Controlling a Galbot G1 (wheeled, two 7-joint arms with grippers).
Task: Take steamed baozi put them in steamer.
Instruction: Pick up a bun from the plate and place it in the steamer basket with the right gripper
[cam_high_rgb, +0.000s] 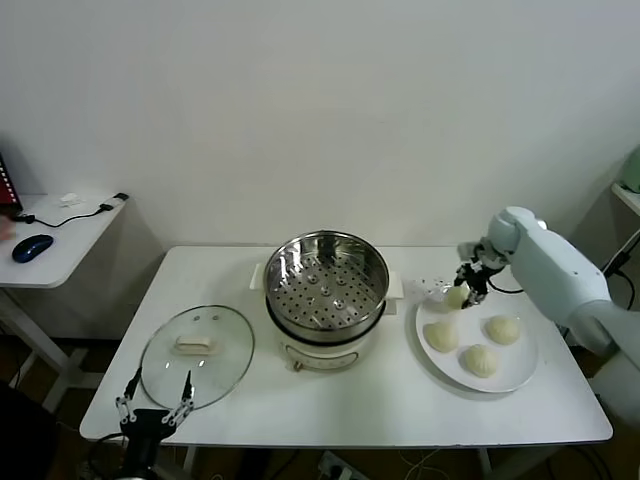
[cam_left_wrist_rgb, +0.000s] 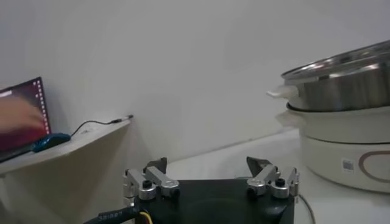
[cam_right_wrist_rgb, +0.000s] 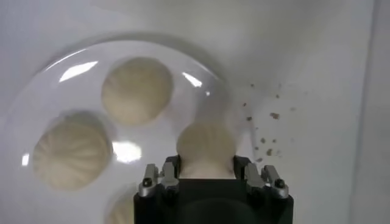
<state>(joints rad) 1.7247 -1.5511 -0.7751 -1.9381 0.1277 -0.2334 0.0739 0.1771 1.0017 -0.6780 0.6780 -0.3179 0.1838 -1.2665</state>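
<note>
Head view takes in a white rectangular table (cam_high_rgb: 350, 415) bearing everything the job needs. At its middle stands the round shiny steel steamer basket with a perforated floor (cam_high_rgb: 325, 275), seated on a white electric cooker base (cam_high_rgb: 325, 350) and holding no buns yet, its mouth uncovered so that buns can be dropped straight in. The round glass lid with a white handle (cam_high_rgb: 197, 355) lies flat on the table on the robot's left, out of the way of the carry. On the right sits a flat white round plate (cam_high_rgb: 520, 375) carrying the pale cream domed baozi: three lie on the plate (cam_high_rgb: 503, 329), and a fourth, the pinched bun (cam_high_rgb: 456, 296), is at the plate's far rim, on the steamer side.

The right gripper (cam_high_rgb: 468, 284) is on that fourth bun with its fingers closed against its two sides (the right wrist view shows the bun (cam_right_wrist_rgb: 206, 146) wedged between the black fingertips (cam_right_wrist_rgb: 167, 173)); I judge this a fresh grasp, lift just begun. A scatter of dark crumbs (cam_right_wrist_rgb: 268, 131) lies on the table beside the plate.

The left gripper (cam_high_rgb: 153, 410) waits at the table's near edge by the lid, fingers spread wide and holding nothing.
</note>
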